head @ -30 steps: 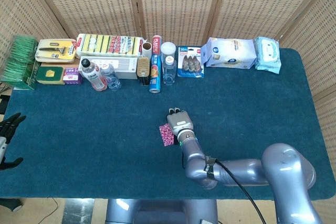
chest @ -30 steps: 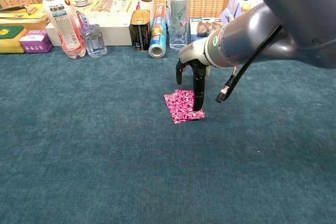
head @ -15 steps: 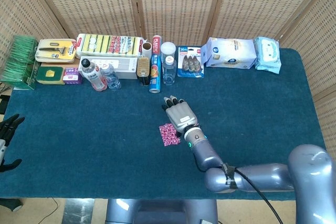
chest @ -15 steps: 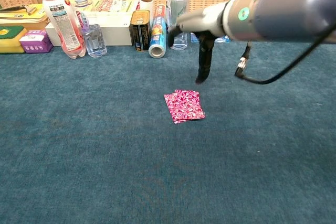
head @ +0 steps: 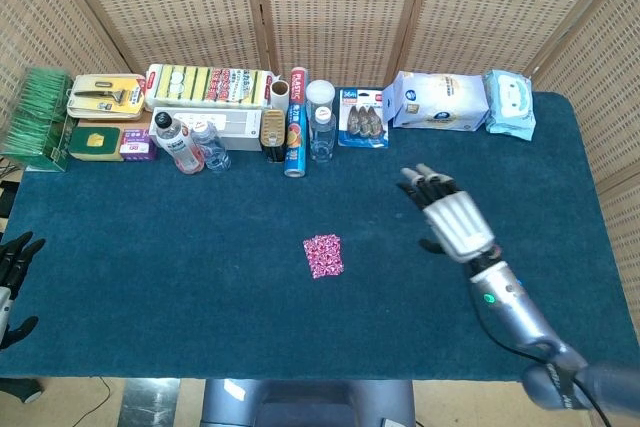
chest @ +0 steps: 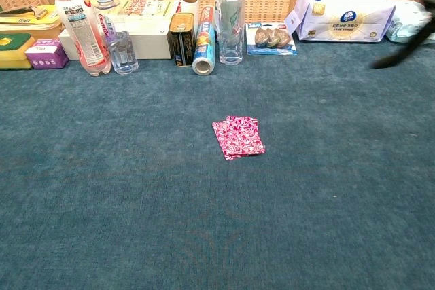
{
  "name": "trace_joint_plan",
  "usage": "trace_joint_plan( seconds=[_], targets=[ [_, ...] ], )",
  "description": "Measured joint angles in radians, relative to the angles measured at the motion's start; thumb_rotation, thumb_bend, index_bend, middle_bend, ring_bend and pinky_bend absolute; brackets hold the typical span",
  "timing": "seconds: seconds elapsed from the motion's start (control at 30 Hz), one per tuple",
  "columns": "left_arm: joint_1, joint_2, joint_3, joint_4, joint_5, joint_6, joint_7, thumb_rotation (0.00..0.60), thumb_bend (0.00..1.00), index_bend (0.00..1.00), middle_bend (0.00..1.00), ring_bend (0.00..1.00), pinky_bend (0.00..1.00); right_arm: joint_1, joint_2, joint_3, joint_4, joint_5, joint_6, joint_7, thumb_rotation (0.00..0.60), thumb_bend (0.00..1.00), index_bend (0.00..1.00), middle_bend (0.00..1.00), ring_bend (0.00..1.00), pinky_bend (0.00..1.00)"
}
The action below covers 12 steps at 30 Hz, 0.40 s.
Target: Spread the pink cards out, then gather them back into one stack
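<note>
A blue-covered worktop (head: 150,247) seen from above and from chest height. Near its middle lie the pink cards (head: 323,255), patterned, flat on the cloth. In the chest view they sit as a loose pile, the edges slightly fanned so a few overlapping corners show, rather than squared up neatly.

The right hand (head: 448,217) hovers to the right of the cards, well apart from them, fingers spread and holding nothing. The left hand (head: 14,269) shows only at the far left edge of the worktop, dark fingers apart, also holding nothing and far from the cards.

Along the far edge stands a row of goods: a clear bottle (head: 320,121), a blue tube (head: 296,137) lying down, and packs of wipes (head: 438,101) toward the right.

Judging from how things lie, the cards look gathered into one pile, nearly but not perfectly aligned. Whether they are waiting to be spread, or have been gathered back already, cannot be told from this moment alone. If gathered, only a final squaring of the edges seems left.
</note>
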Motion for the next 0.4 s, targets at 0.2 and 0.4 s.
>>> trace_joint_plan(
  seconds=[0.2,0.4],
  targets=[
    [0.042,-0.072,-0.003,0.074,0.029,0.087,0.042,0.600,0.06,0.00,0.00,0.00,0.05,-0.152,0.088,-0.037,0.017,-0.019,0.130,0.039,0.600,0.02,0.11,0.07,0.01,0.16],
    [0.047,-0.089,-0.013,0.099,0.044,0.101,0.049,0.600,0.06,0.00,0.00,0.00,0.05,-0.334,0.142,-0.062,-0.125,-0.034,0.298,-0.071,0.600,0.02,0.09,0.05,0.00,0.16]
  ],
)
